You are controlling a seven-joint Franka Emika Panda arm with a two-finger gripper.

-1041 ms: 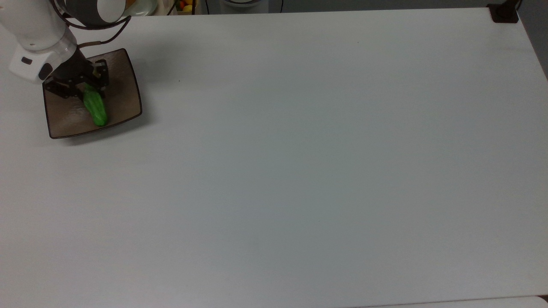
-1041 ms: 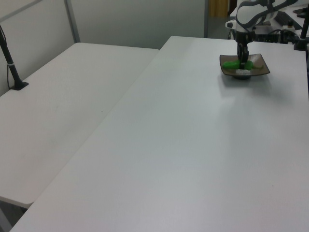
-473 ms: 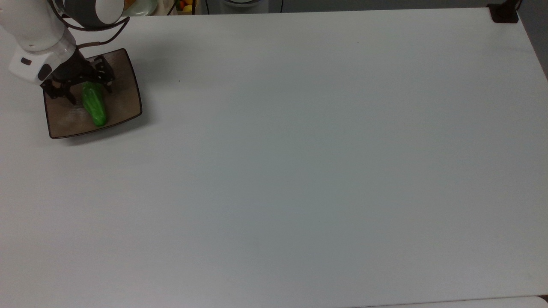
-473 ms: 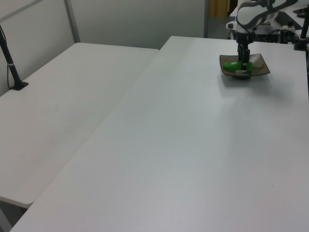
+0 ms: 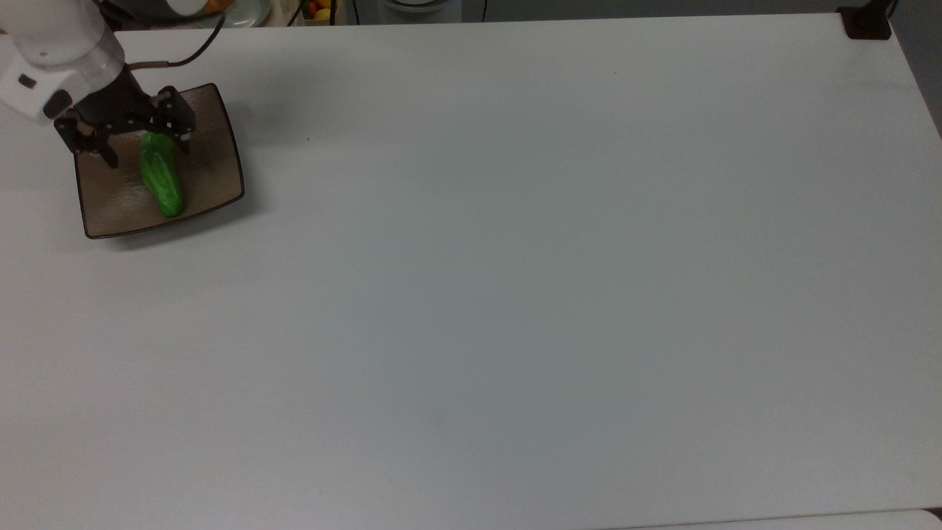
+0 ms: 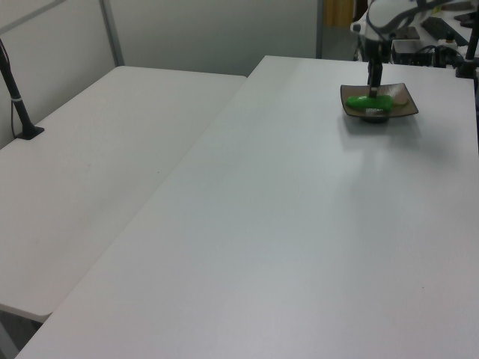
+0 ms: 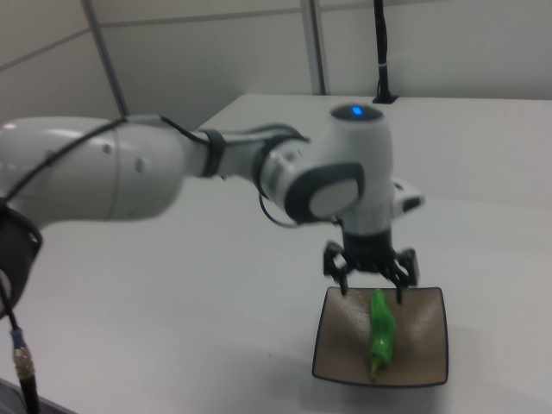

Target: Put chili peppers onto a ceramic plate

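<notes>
The gripper (image 5: 142, 144) hangs above the far end of the green chili pepper (image 5: 162, 179), its two black fingers spread wide to either side of the pepper, holding nothing and clear of it in the right view. Below lies the white table (image 5: 515, 280). The square brown ceramic plate (image 5: 213, 165) sits near the top view's far left corner. The pepper rests lengthwise on the plate (image 7: 427, 345), inside its rim.
</notes>
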